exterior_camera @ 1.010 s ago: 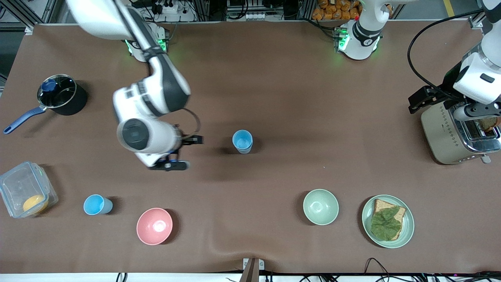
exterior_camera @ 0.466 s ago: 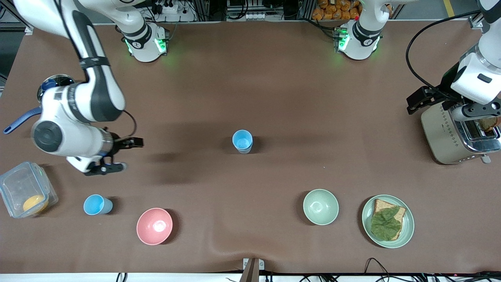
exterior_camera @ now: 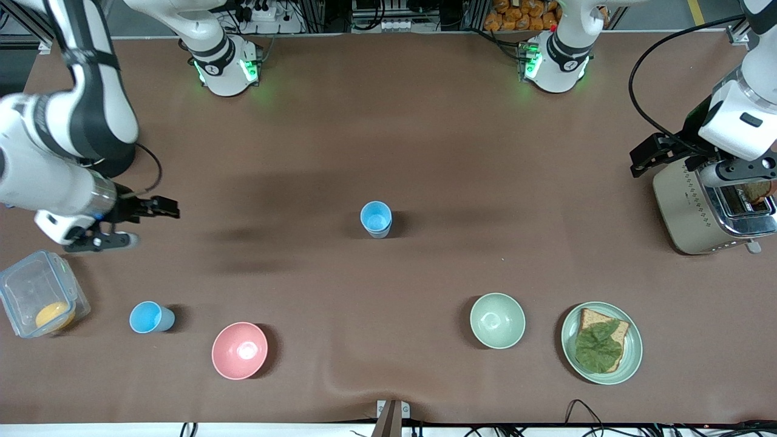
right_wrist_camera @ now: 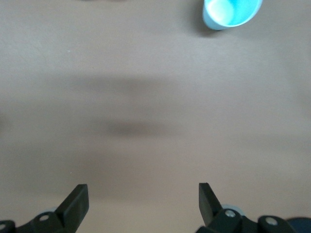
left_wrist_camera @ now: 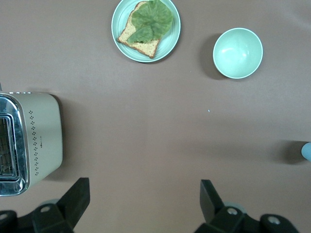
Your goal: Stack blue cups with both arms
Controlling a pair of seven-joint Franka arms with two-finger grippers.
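One light-blue cup [exterior_camera: 376, 218] stands upright in the middle of the table; its edge shows in the left wrist view [left_wrist_camera: 307, 151]. A second blue cup [exterior_camera: 149, 317] stands between the clear container and the pink bowl, near the front camera; it also shows in the right wrist view [right_wrist_camera: 231, 12]. My right gripper [exterior_camera: 100, 241] is open and empty, up over bare table at the right arm's end, apart from that cup [right_wrist_camera: 143, 191]. My left gripper [exterior_camera: 731, 175] is open and empty, high up beside the toaster [left_wrist_camera: 145, 187]. The left arm waits.
A clear container [exterior_camera: 24, 285] holds an orange item at the right arm's end. A pink bowl [exterior_camera: 239, 351], a pale green bowl [exterior_camera: 497, 320] and a green plate [exterior_camera: 567, 340] with toast and lettuce stand near the front camera. A toaster [exterior_camera: 686, 206] stands at the left arm's end.
My right arm has swung from near the middle cup toward the right arm's end of the table, gripper still open and empty. The left arm and both cups have not moved.
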